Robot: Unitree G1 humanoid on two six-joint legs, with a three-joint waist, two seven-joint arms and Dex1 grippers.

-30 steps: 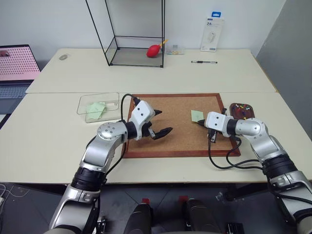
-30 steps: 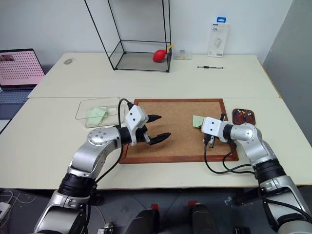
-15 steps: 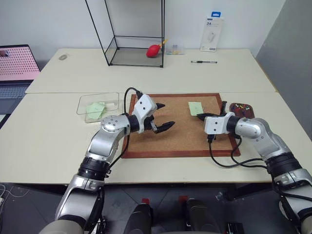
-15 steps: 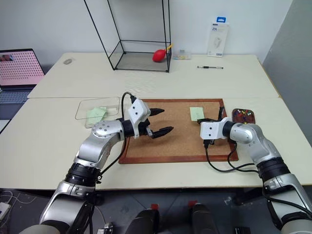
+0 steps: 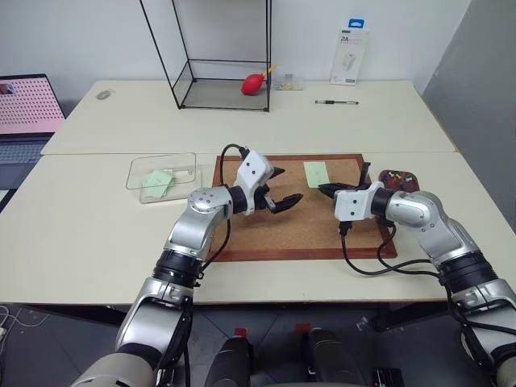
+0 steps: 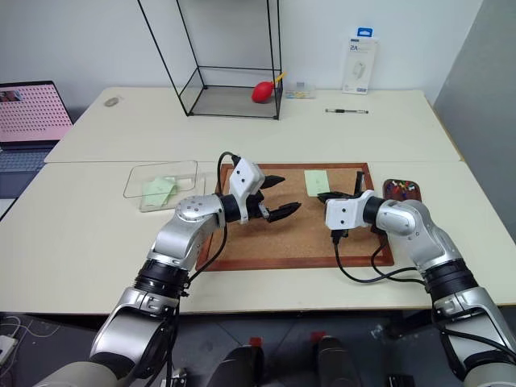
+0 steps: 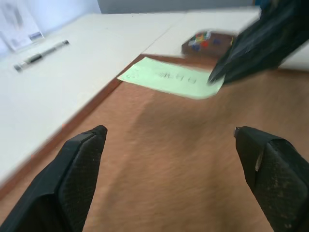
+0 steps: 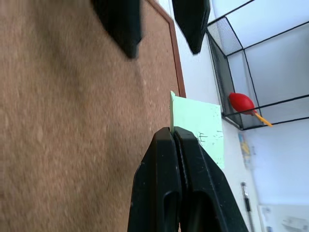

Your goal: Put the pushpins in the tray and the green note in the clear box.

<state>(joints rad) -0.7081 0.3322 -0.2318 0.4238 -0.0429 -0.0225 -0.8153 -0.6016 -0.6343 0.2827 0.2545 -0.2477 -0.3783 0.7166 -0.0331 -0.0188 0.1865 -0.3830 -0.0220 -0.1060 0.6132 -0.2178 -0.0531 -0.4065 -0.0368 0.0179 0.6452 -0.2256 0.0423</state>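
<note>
I see right gripper (image 8: 173, 133) jaws pinched on green note (image 5: 316, 172) over corkboard (image 5: 274, 234) | left gripper (image 5: 284, 187) jaws wide, empty, facing note | pushpins (image 5: 399, 179) in tray (image 5: 390, 174)

Both arms are clad in rounded silver-grey metallic shells, with black ribbed segments nearer the shoulders and dark circular caps at the joints. Each wrist carries a white boxy housing with small dark screw holes. A black cable loops from behind the left housing; another hangs in a long loop beneath the right forearm. The left gripper (image 5: 282, 187) has two glossy black, tapered, pointed fingers (image 7: 79, 166). The right gripper (image 5: 324, 188) has matching black fingers (image 8: 164, 193), smooth and slim.
</note>
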